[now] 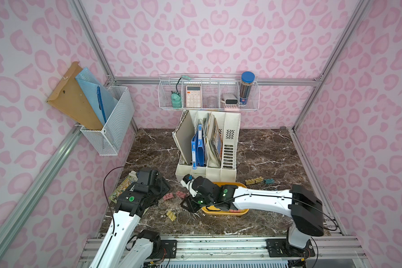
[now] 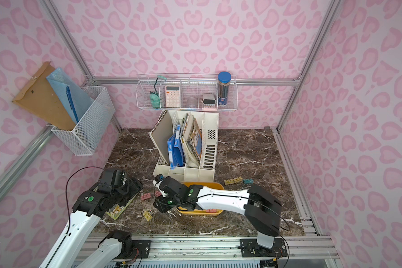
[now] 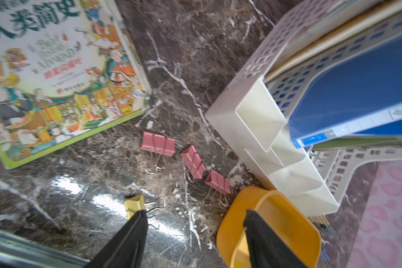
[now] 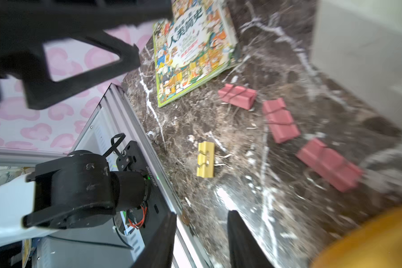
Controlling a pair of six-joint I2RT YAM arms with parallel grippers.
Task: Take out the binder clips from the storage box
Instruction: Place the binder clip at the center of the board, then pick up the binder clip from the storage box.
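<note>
Binder clips [image 3: 193,162] lie mostly out on the marble table [image 1: 265,150], as far as I can see from my end. Three pink clips [image 4: 280,120] sit in a loose row between the picture book [image 3: 56,81] and the cream file organiser [image 3: 260,120]. The last of them is just beside a corner of the storage box [image 3: 288,222]. A lone yellow clip [image 4: 205,159] rests on the marble nearer the front rail, apart from the pink row.

In a top view I see more yellow and teal clips [image 1: 260,181] bunched on the table off the organiser's right foot, well apart from the others. The storage box itself stands just in front of the organiser. My right arm [image 1: 260,197] stretches across it and hides most of its inside. Along its front wall I can make out a few boxed pink clips [image 1: 234,210].

My left gripper [image 3: 194,212] hangs above the table with its fingers spread wide and nothing between them. My right gripper [image 4: 202,213] is off the box's left end, over bare marble. Its jaws are parted and nothing is between them either.
</note>
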